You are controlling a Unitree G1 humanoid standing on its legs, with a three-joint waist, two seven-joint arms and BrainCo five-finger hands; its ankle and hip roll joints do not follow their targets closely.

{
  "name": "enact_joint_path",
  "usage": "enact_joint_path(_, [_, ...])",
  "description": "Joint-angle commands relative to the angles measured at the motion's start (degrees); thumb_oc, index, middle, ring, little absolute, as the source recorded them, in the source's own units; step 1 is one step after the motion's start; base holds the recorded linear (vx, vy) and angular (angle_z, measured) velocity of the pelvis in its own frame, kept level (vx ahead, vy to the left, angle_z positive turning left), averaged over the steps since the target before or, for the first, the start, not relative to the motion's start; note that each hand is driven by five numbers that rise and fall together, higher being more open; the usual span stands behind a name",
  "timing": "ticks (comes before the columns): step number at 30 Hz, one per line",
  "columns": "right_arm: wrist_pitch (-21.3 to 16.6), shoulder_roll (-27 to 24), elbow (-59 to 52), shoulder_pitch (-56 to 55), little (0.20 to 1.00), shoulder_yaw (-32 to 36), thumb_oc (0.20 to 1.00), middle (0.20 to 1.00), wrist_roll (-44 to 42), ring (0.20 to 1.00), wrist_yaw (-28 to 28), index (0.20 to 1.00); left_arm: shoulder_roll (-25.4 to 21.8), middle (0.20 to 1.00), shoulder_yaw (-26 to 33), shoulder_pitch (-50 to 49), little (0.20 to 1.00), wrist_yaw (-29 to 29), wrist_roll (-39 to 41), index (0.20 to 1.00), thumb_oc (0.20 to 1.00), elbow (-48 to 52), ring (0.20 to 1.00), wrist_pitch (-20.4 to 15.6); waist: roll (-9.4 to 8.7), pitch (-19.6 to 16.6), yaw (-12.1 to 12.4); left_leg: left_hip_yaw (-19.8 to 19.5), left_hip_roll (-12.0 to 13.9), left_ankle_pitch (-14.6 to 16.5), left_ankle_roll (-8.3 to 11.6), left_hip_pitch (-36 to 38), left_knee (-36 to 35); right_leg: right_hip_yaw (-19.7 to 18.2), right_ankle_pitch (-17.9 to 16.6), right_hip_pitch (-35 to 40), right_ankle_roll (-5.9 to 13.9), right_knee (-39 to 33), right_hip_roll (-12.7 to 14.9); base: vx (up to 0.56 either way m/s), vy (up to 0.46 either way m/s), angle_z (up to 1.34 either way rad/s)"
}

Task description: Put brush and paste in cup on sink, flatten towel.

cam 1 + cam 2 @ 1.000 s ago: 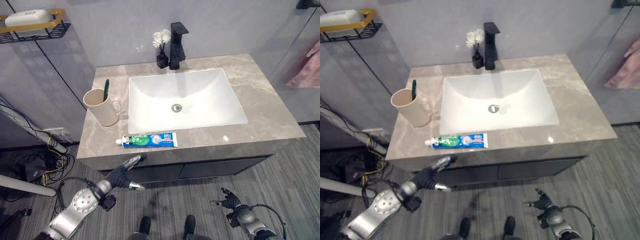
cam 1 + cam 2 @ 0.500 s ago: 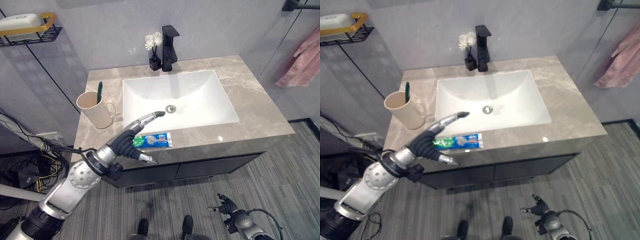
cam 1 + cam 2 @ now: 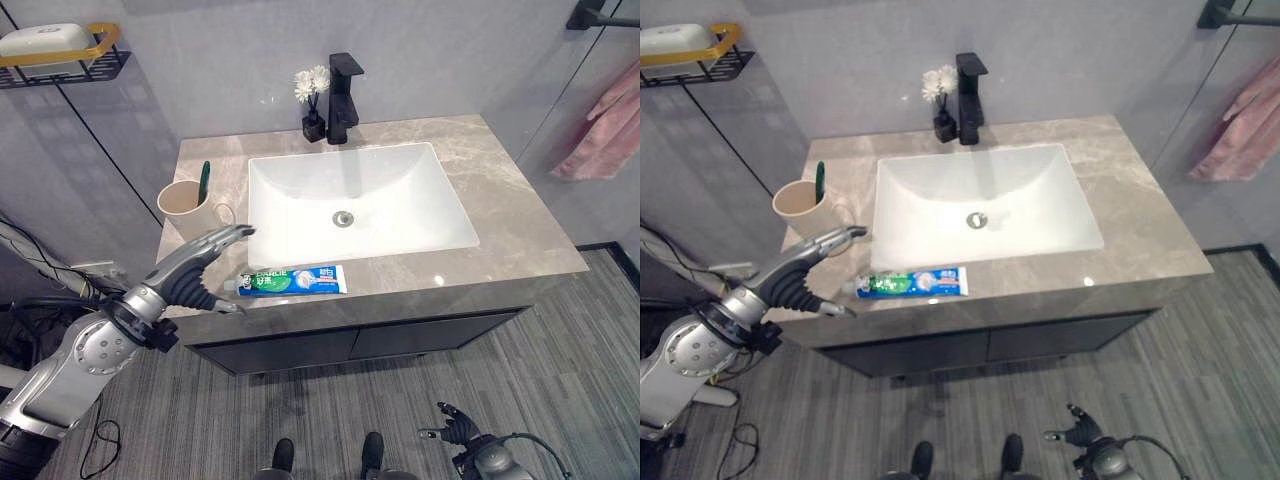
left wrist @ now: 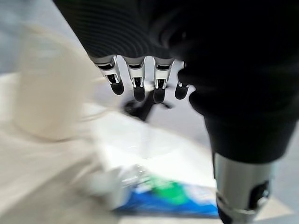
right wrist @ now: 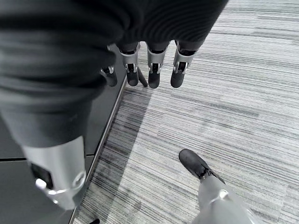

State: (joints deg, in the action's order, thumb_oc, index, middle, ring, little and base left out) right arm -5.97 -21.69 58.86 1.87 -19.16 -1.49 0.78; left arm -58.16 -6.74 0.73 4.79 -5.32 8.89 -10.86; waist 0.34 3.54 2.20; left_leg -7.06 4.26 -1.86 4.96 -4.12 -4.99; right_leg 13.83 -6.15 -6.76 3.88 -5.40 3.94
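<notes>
One toothpaste tube, one cup with one brush; left hand spread, empty.

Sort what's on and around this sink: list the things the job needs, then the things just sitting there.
Job things:
- toothpaste tube, flat on the counter's front edge
- cup
- green toothbrush, already standing in the cup
- pink towel, hanging at the right
- left hand, open beside the tube

Just there:
- black tap
- flower vase
- soap shelf

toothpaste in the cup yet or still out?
Out. The toothpaste tube lies flat on the counter in front of the basin; the cup holds a green toothbrush. Left hand open, empty.
</notes>
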Motion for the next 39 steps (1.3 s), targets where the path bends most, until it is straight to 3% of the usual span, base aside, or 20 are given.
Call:
enact_joint_path(1, [-0.03,-1.84,-2.65,0.32,1.000,0.35,1.000,1.000,-1.38,1.000,-0.40,1.000,-0.54,1.000,-1.81,2.24,1.000,-1.48,-1.86,1.000,1.000,1.76,1.000,-0.94,-1.78,-1.15,-0.10,-3.93,-0.28,0.52,-0.68,-2.64,-0.01,-1.76,2.43,1.58,5.61,0.40,3.34,-0.01,0.033,-0.09])
enact_joint_path(19, [-0.01,-2.56,-4.62,-0.41,1.000,-0.91,1.000,1.000,2.47,1.000,-0.05,1.000,5.61,1.000,-6.93,4.56,1.000,-2.98,-3.94,1.000,1.000,-4.62,1.000,-0.61,-2.51,-0.97,-0.79,-1.83,-0.54,0.24,-0.92,-5.27,-0.01,-3.39,1.48,-2.18,6.29,0.40,3.95,0.01,0.031,-0.07])
enact_joint_path(32, [0.44,-2.72,-4.04,-0.41,1.000,-1.14,1.000,1.000,3.19,1.000,-0.02,1.000,8.43,1.000,-6.57,3.05,1.000,-1.49,2.26,1.000,1.000,-5.05,1.000,0.69,-2.35,-1.40,-0.97,-1.47,0.05,0.29,-0.76,-4.63,-0.01,-3.62,1.90,-1.85,6.22,0.40,3.66,0.03,0.001,-0.05])
enact_joint_path(35, [0.12,-4.03,-6.31,-0.28,1.000,-4.20,1.000,1.000,8.13,1.000,-0.36,1.000,9.54,1.000,-7.59,2.89,1.000,-0.97,2.97,1.000,1.000,-5.89,1.000,0.77,-2.43,-1.41,-0.84,-1.61,0.13,0.23,-0.68,-4.73,-0.01,-3.27,2.10,-1.71,6.24,0.40,3.67,0.03,0.002,0.01])
enact_joint_path(39, [0.37,-4.18,-6.73,-0.72,1.000,-4.36,1.000,1.000,8.64,1.000,-0.48,1.000,10.80,1.000,-8.23,2.89,1.000,-0.77,3.17,1.000,1.000,-6.80,1.000,1.15,-2.39,-1.58,-1.00,-1.80,0.14,0.26,-0.70,-4.72,-0.01,-3.22,2.18,-1.54,6.23,0.40,3.70,0.03,0.007,0.01])
